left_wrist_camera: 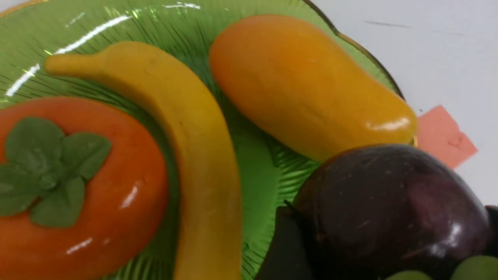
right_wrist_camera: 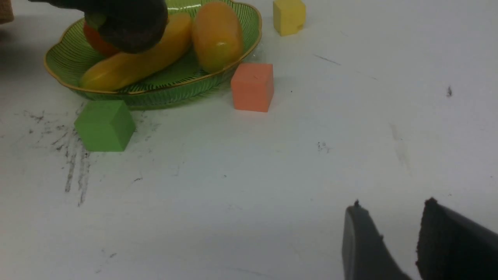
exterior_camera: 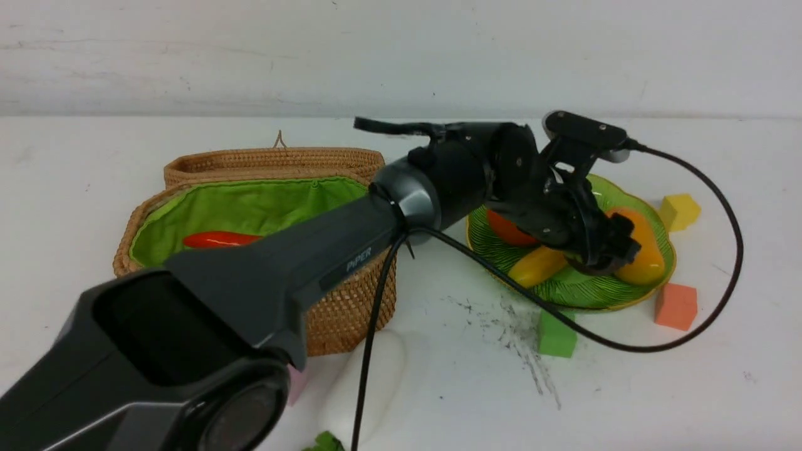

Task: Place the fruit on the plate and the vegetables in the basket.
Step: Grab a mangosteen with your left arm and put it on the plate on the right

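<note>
Mangosteen [left_wrist_camera: 389,206] is clamped in your left pincer [exterior_camera: 604,250], hanging over the plate [left_wrist_camera: 253,167] in the gap between banana [left_wrist_camera: 194,155] and mango [left_wrist_camera: 307,89], so release looks straight down, while your right pincer [right_wrist_camera: 393,217], fingers apart and holding nothing, sits low over the bench [right_wrist_camera: 272,175], well apart.

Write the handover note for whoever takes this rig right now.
The left gripper is shut on the mangosteen, over the plate, not yet released.
The right gripper is open, empty, over the table.
Done: persimmon, banana and mango are on the plate; the red chili pepper is in the basket.
To do: release the mangosteen; move the radish, lying in front of the basket; find the eggplant, which is not in view.
</note>
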Available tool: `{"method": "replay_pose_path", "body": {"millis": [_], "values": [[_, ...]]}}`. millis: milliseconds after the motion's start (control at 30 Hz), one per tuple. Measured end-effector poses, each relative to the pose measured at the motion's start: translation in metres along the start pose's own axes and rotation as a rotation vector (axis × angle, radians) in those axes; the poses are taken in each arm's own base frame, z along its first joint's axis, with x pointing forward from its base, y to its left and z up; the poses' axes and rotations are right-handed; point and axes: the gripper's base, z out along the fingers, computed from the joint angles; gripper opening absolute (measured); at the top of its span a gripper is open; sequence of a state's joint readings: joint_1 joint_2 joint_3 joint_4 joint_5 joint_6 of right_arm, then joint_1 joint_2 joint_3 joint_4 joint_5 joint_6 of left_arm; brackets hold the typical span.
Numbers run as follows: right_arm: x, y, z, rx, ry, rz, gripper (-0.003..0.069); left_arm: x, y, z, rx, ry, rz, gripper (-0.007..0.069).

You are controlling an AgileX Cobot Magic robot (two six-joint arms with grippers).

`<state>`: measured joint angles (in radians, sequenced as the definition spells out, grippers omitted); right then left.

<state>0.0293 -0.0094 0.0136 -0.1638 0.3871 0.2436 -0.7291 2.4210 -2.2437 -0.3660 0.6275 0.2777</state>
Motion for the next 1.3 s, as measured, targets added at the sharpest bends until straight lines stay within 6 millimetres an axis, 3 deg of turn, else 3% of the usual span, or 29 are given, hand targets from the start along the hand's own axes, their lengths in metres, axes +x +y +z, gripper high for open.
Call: {"method": "replay_pose_path", "body": {"millis": [400,600,867,1167,1300], "values": [[0.0,0.0,0.0,0.0,0.0,0.0,0.0238,0.012,0.004,0.015,-0.01,0.018,0.004,0.0549],[0.0,0.0,0.0,0.0,0.0,0.0,0.0238,0.012,0.004,0.015,-0.011,0.021,0.006,0.0549],[0.0,0.0,0.0,0.0,0.0,0.0,0.0238,0.013,0.003,0.015,0.003,0.032,-0.042,0.0633],[0.0,0.0,0.0,0.0,0.0,-0.001,0.0238,0.015,0.002,0.014,0.008,0.059,-0.06,0.0625],[0.0,0.0,0.0,0.0,0.0,0.0,0.0238,0.009,-0.001,0.004,0.019,0.077,-0.059,0.0605]]}}
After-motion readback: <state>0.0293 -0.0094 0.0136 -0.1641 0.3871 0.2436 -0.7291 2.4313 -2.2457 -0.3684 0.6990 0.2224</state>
